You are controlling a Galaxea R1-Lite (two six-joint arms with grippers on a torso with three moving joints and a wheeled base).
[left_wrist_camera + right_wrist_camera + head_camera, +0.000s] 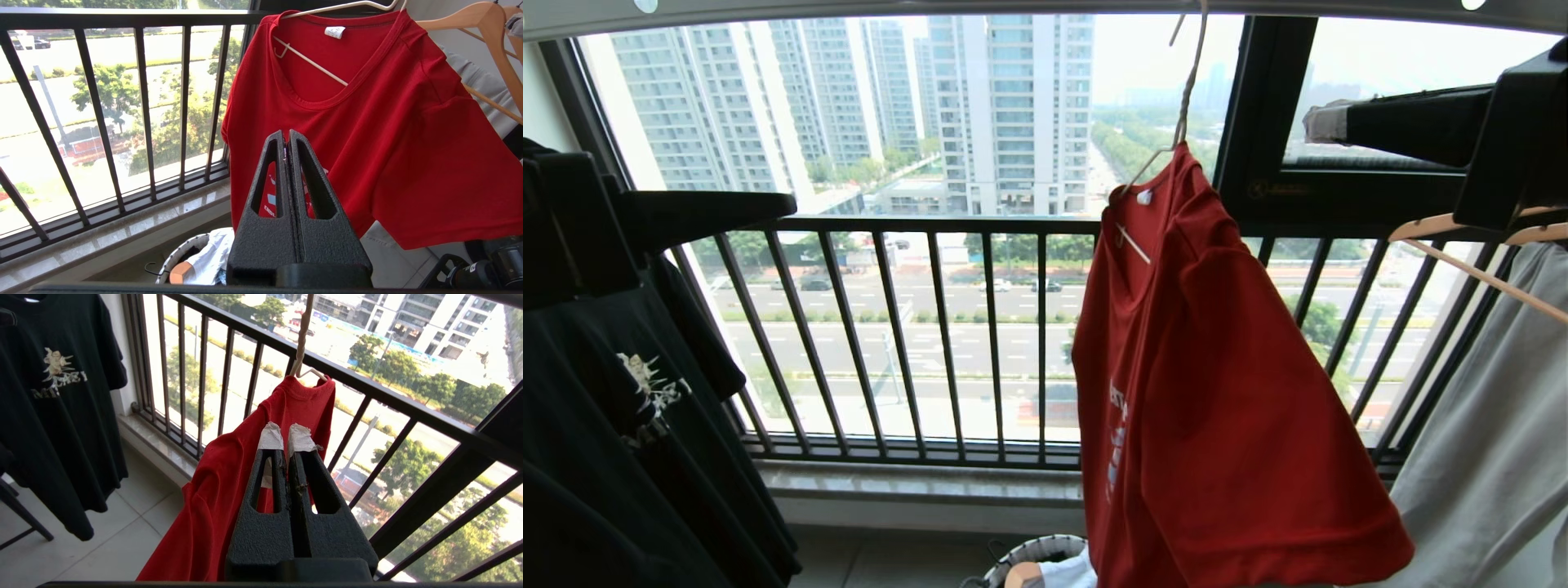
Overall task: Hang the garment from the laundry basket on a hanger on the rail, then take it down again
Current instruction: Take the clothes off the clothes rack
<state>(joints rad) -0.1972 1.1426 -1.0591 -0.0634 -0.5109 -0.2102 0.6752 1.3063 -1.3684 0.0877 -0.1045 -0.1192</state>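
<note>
Head view: black T-shirt with pale graphic [629, 408] closest, at left. Red short-sleeved V-neck T-shirt [1217, 392] hanging off-centre on thin cream-white wire hanger [1186, 90], hooked over long grey overhead rail [1013, 8]. Right gripper [1327, 122] up high beside it. Round white-rimmed laundry basket [1033, 549] below.

Left wrist view: left gripper [287, 136] with fingers pressed together, empty, short of the shirt's chest.

Right wrist view: taped fingers [300, 437] shut, gripping nothing, near the shoulder.

Risk, as judged: lopsided shirt sliding off if nudged; a swinging hanger unhooking.
</note>
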